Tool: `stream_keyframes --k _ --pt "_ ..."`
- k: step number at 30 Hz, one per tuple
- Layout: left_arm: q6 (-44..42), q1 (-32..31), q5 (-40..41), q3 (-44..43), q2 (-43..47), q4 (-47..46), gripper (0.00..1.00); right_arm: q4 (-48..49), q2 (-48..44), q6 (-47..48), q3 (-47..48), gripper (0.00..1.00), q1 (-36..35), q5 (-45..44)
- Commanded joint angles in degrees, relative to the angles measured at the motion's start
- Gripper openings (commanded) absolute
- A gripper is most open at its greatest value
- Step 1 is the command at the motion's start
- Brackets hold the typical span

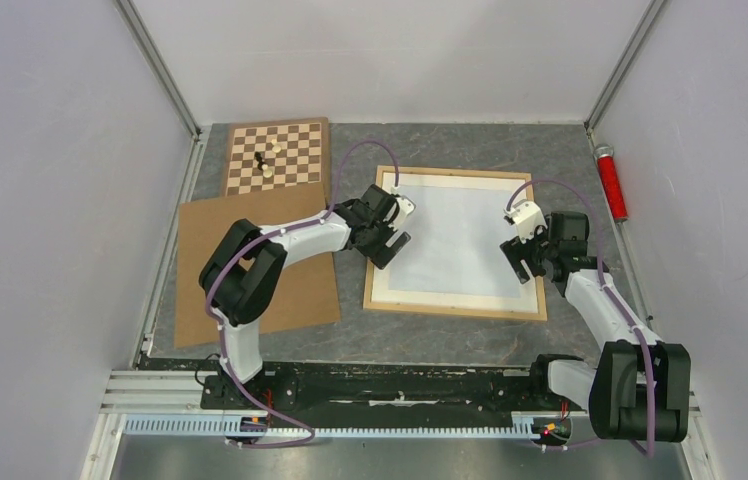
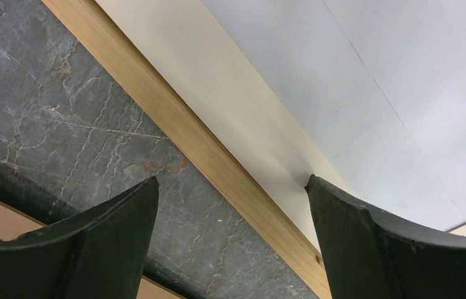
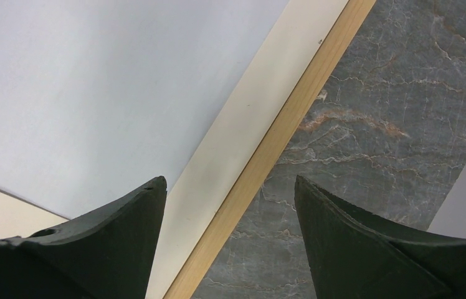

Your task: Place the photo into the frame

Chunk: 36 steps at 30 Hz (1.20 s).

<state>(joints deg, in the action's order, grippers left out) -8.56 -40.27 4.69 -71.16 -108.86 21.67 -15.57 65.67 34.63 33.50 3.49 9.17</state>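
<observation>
The frame (image 1: 455, 311), light wood with a narrow border, lies flat in the middle of the table. A cream mat (image 2: 218, 81) and a plain pale sheet (image 1: 460, 240) fill it. The photo is hidden; no printed picture shows. My left gripper (image 1: 390, 240) hangs open over the frame's left rail (image 2: 174, 118), one finger above the table and the other above the mat, with nothing held (image 2: 232, 180). My right gripper (image 1: 520, 258) is open over the right rail (image 3: 293, 112) in the same straddling stance, with nothing between its fingers (image 3: 228, 180).
A brown backing board (image 1: 200, 240) lies left of the frame under my left arm. Behind it sits a chessboard (image 1: 295, 150) with a few pieces (image 1: 264, 163). A red cylinder (image 1: 610, 183) lies by the right wall. Walls close in on three sides.
</observation>
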Motion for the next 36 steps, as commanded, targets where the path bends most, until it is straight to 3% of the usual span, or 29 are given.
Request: stream_keyframes --k 1,11,19,22,28,36 --pt "2.53 -0.25 -0.06 0.70 1.62 0.44 0.95 0.95 -1.52 0.53 0.21 0.78 0.03 0.27" --pt "2.95 -0.16 0.10 -2.12 9.56 2.20 0.96 0.57 -4.65 -0.79 0.17 0.78 0.12 -1.61" --pt "1.76 3.35 2.13 0.05 18.76 6.45 0.96 -0.27 -4.99 -0.57 3.45 0.79 -0.92 10.01" --pt "1.26 8.16 0.31 1.63 23.15 9.05 0.96 2.11 -2.68 -3.41 5.57 0.79 -3.12 14.26" --pt "-2.67 20.69 -2.64 5.57 32.86 12.89 0.96 12.58 4.44 -11.01 10.04 0.79 -17.02 14.50" --pt "-5.24 36.55 -3.88 11.08 42.15 15.97 0.96 24.88 22.50 -22.88 23.93 0.78 -33.60 13.14"
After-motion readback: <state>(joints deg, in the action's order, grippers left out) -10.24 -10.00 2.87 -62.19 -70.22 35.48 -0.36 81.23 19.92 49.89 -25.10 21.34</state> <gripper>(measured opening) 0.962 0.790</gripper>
